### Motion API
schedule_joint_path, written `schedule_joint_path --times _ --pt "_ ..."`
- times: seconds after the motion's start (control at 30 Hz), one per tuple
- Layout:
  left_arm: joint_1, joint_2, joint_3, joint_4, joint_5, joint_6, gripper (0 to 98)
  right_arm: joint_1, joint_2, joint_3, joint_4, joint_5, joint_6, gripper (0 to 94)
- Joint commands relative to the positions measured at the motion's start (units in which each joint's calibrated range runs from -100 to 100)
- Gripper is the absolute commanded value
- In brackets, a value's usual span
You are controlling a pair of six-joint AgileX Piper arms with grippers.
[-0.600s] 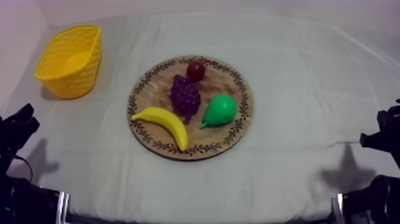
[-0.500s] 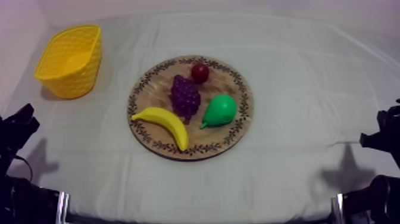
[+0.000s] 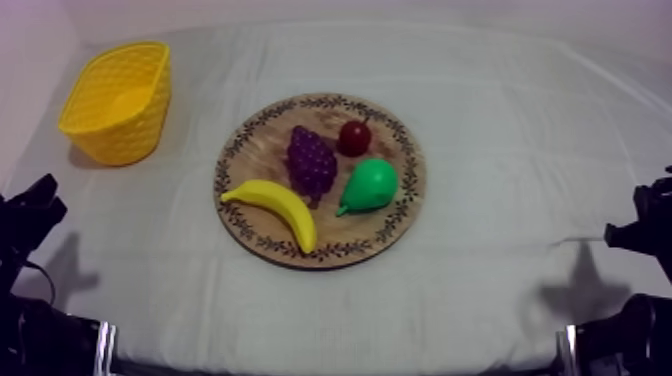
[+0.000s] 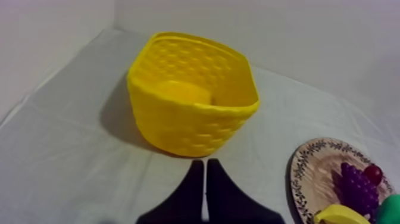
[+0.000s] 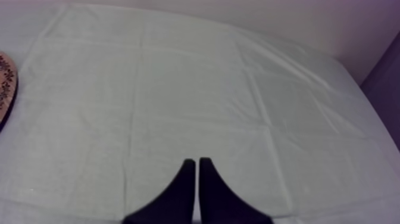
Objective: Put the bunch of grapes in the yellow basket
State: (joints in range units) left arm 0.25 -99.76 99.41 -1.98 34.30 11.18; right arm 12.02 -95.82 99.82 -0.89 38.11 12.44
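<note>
A purple bunch of grapes [image 3: 311, 162] lies in the middle of the round wooden board [image 3: 400, 210], between a yellow banana [image 3: 275, 206], a green pear [image 3: 369, 185] and a small red fruit [image 3: 354, 137]. The yellow basket [image 3: 118, 100] stands at the table's far left. My left gripper [image 3: 32, 205] is above the table at the left edge and my right gripper [image 3: 650, 215] low at the right edge. In the left wrist view my left gripper [image 4: 205, 169] is shut on nothing, just short of the basket [image 4: 190, 98], with the grapes [image 4: 357, 187] on the board [image 4: 309, 179] off to the side. My right gripper [image 5: 197, 165] is shut over bare cloth.
Grey-white cloth [image 3: 520, 120] covers the table, with open room to the right of the board and in front of it. A pale wall [image 4: 53, 30] rises behind the basket. The board's rim [image 5: 5, 89] shows beside the cloth in the right wrist view.
The small red fruit has rolled from the board's far rim to the right and nearer, ending beside the grapes above the pear. Neither arm has moved.
</note>
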Motion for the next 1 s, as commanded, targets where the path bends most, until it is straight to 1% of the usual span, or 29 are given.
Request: schedule_joint_path --times 0.0,0.13,0.2,0.27,0.37,0.47,0.57,0.67,0.77,0.87,0.97 --pt "1.5 -0.1 0.1 -0.01 -0.2 -0.2 0.0 0.0 0.0 0.0 0.0 0.0 0.0 0.3" --pt "5.2 -0.2 0.1 -0.03 -0.4 0.3 0.0 0.0 0.0 0.0 0.0 0.0 0.0 0.3" --pt "6.3 -0.2 -0.2 -0.1 -0.4 1.1 0.0 0.0 0.0 0.0 0.0 0.0 0.0 0.3" --pt "7.2 -0.2 -1.0 -0.26 1.5 1.7 0.0 0.0 0.0 0.0 0.0 0.0 0.0 0.3" --pt "8.6 1.9 -1.5 -0.56 2.0 2.4 0.0 0.0 0.0 0.0 0.0 0.0 0.0 0.3" --pt "10.7 7.7 -3.3 -0.63 1.0 2.2 0.0 0.0 0.0 0.0 0.0 0.0 0.0 0.3" --pt "12.7 15.0 -8.3 0.2 2.0 1.0 0.0 0.0 0.0 0.0 0.0 0.0 0.0 0.3" --pt "14.3 22.8 -16.4 1.39 5.7 -0.5 0.0 0.0 0.0 0.0 0.0 0.0 0.0 0.3" --pt "15.8 30.6 -26.0 2.48 11.6 -1.8 0.0 0.0 0.0 0.0 0.0 0.0 0.0 0.3" --pt "17.0 38.1 -35.4 2.92 19.5 -1.9 0.0 0.0 0.0 0.0 0.0 0.0 0.0 0.3" --pt "17.9 45.3 -43.8 3.19 27.7 -0.9 0.0 0.0 0.0 0.0 0.0 0.0 0.0 0.3"
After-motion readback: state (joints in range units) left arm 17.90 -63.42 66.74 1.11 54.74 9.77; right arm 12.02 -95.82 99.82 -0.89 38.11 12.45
